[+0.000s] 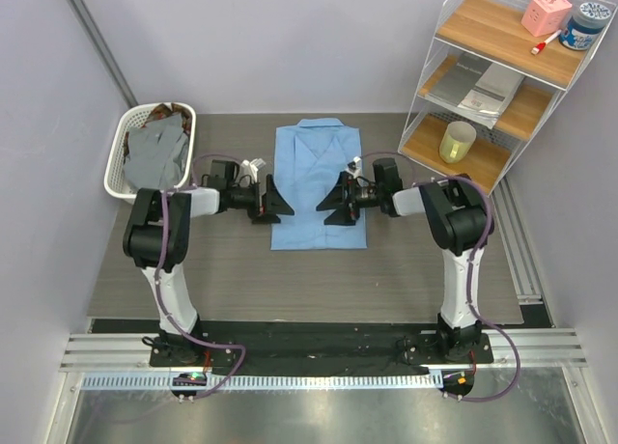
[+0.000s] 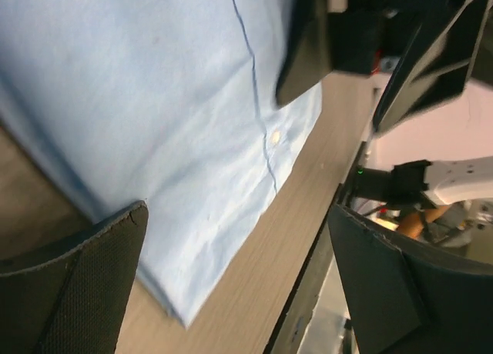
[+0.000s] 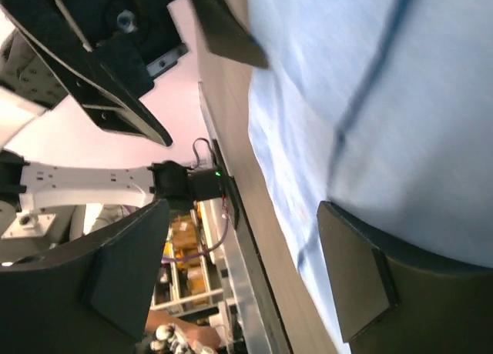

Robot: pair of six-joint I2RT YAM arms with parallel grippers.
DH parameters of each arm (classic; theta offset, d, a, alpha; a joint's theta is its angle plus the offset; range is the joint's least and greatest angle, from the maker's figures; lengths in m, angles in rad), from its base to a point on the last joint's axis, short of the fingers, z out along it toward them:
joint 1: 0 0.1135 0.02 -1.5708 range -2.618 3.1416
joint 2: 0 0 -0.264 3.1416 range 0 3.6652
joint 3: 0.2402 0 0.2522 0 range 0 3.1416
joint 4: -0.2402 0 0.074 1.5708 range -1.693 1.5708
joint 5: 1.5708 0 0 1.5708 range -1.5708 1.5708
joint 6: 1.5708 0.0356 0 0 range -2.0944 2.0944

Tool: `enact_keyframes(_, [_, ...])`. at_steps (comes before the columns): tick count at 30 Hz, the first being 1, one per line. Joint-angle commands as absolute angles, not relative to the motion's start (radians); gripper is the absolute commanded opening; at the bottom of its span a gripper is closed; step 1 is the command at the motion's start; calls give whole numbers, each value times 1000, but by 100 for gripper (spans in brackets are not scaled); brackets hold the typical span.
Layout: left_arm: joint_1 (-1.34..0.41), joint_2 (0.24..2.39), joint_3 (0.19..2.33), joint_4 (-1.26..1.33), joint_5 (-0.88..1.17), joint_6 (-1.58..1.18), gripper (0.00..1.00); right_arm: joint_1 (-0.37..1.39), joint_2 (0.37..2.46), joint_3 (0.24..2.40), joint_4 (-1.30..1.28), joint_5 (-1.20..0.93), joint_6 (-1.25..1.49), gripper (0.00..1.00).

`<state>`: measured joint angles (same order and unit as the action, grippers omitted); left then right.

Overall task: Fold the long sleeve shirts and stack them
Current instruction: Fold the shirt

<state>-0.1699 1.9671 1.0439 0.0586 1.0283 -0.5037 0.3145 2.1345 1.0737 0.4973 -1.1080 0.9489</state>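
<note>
Top external view: the two tools face each other across one shirt, one at each long side, over its near half.
Left tool (image 1: 278, 201): jaws spread wide and gripping nothing. The tips sit at the shirt's left edge, and whether they touch the cloth I cannot tell.
Right tool (image 1: 330, 203): jaws also apart and empty, at the shirt's right edge.
Left wrist view: a small button (image 2: 275, 137) on the front seam and the near corner of the hem (image 2: 246, 223) lie between its fingers, with bare desk (image 2: 300, 215) just beside.
Light blue shirt (image 1: 319, 164): flat in the middle of the desk with its collar (image 1: 319, 127) to the far side. No sleeves stick out, so it reads as a narrow rectangle.
Grey shirt (image 1: 159, 152): heaped in the white basket (image 1: 118, 169) at the far left of the desk, with darker cloth behind it.
Handling: probably light, thin and limp — it will sag between two holds and keep no shape when lifted.
Where to take hold: likely the two side edges near the hem, at matching height, each pinch catching every layer.
Risk: a shallow pinch could lift the top layer alone, and uneven holds could skew the fold — low, level travel seems wise.
</note>
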Motion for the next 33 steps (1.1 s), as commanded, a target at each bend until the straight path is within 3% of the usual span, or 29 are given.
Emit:
enact_keyframes(1, [-160,1746,1070,-323,873,-163,100,210,1967,1219,-254,-1097,423,81])
enact_keyframes(3, [-169,1631,1109,-539,772,51,100,140,1936,1279,-381,-1089,269,75])
enact_keyframes(7, [-248,1424,1115,-624,517,337,100,104,1956,1469,-674,-994,22,65])
enact_keyframes(10, [-365,1324,1056,-594,361,620,100,136,2003,1532,-635,-962,55,60])
enact_keyframes(16, [-467,1471,1165,-756,415,614,100,260,2101,1647,-471,-924,144,52])
enact_keyframes(18, [-529,1488,1138,-674,332,551,100,281,2146,1696,-474,-922,144,51])
enact_keyframes(20, [-612,1421,973,-390,272,532,100,299,2203,1749,-479,-911,117,49])
enact_keyframes(24, [-787,1408,787,-117,30,604,100,321,2287,1816,-515,-887,65,46])
enact_keyframes(30, [-905,1537,732,112,-135,644,79,327,2350,1821,-512,-871,37,44])
enact_keyframes(33, [-925,1604,718,184,-175,689,63,327,2367,1806,-515,-854,20,43])
